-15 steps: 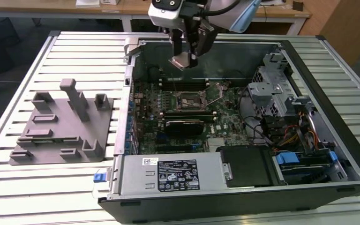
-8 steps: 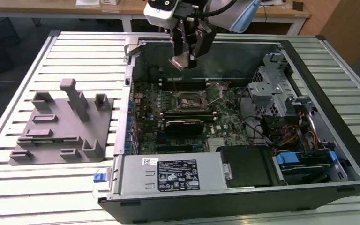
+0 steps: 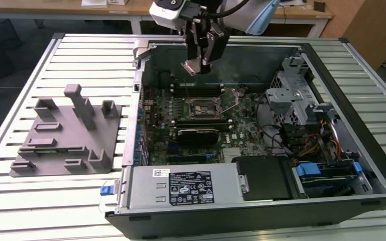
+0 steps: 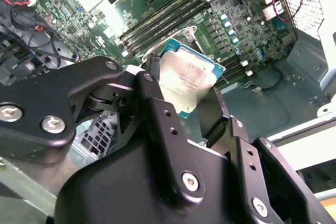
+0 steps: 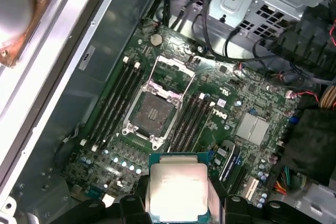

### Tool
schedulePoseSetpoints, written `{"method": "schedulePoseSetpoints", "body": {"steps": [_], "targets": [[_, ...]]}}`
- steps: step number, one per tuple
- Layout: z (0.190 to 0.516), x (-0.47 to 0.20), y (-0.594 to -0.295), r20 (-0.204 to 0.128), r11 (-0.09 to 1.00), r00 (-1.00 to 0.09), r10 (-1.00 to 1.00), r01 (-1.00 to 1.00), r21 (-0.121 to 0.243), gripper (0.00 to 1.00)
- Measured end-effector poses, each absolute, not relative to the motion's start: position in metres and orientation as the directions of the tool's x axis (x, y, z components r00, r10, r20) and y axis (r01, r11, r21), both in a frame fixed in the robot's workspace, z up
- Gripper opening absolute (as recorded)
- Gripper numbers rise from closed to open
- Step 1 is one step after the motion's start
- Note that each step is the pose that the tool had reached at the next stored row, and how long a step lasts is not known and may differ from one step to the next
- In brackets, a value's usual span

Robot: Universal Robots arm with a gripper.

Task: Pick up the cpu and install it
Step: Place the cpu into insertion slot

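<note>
My gripper (image 3: pixel 198 63) hangs above the back of the open computer case, shut on the cpu (image 3: pixel 193 67), a small flat chip with a pale silver top and a green rim. Both wrist views show the cpu (image 4: pixel 186 80) (image 5: pixel 177 188) clamped between the black fingers (image 4: pixel 155 98). Below it on the green motherboard lies the dark square socket (image 5: pixel 151 114) (image 3: pixel 203 106), its metal frame swung open and its lever raised. The cpu is well above the socket and apart from it.
The black computer case (image 3: pixel 354 145) lies open on a slatted white table (image 3: pixel 18 196). A grey plastic holder with upright posts (image 3: pixel 69 135) stands at the exterior view's left. Memory slots (image 5: pixel 113 103) flank the socket. A drive cage (image 3: pixel 293 95) and cables fill the exterior view's right.
</note>
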State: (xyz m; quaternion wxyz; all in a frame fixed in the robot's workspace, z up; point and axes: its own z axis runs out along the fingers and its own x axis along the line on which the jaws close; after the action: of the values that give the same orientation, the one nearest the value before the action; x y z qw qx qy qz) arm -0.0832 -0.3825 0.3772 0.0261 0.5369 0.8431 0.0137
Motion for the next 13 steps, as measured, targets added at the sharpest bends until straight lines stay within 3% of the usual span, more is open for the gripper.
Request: {"method": "schedulePoseSetpoints", "body": {"steps": [13], "targets": [[0.3764,-0.0832,-0.3816,-0.029,0.303,-0.302,0.953,0.951,0.051,0.53]]}}
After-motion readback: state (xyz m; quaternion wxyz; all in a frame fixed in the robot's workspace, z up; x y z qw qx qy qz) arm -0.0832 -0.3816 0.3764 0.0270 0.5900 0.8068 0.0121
